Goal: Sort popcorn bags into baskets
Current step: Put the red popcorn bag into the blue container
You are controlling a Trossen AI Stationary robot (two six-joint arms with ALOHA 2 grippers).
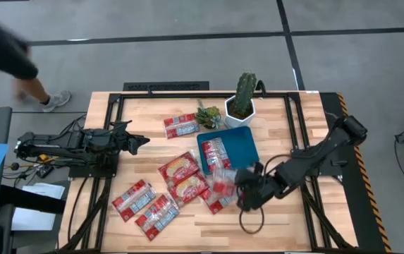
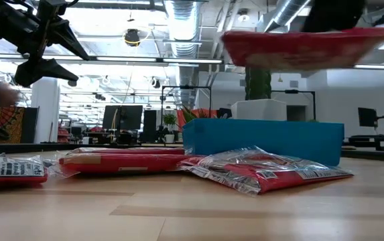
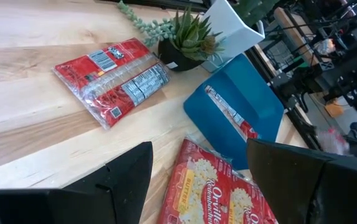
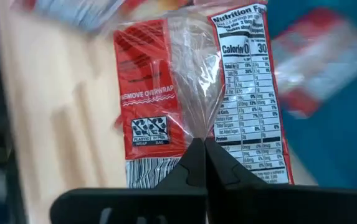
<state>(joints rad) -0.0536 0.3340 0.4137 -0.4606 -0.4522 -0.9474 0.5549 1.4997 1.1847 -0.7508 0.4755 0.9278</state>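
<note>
**Packet lifted beside the tray, held only by its wrapper**

Slippage is the main risk. The right gripper [image 4: 204, 163] has its fingers pressed together on a thin fold of clear overwrap, not on the body of the held popcorn bag [image 4: 194, 93], so the film could pull free or the packet could swing and tilt during the carry. In the overhead picture that packet [image 1: 223, 180] hangs at the near edge of the blue tray [image 1: 247, 141], with other popcorn bags [image 1: 180, 169] lying just below and beside it on the counter [image 1: 272, 212]. A drop here would probably land it half on the rim or on a neighbour. One packet [image 1: 216, 154] already lies in the tray, so a careless release could stack crookedly on it.

The left gripper [image 1: 137, 140] waits at the left side of the counter, its fingers [image 3: 125, 180] spread apart and holding nothing.

Only the right wrist view shows how narrow the pinch is. Only the level view shows the packet [image 2: 309, 47] raised clear above the tray wall [image 2: 262, 140], with the cactus pot [image 2: 265, 108] behind. The overhead view alone gives its position relative to the tray and the scattered bags.
</note>
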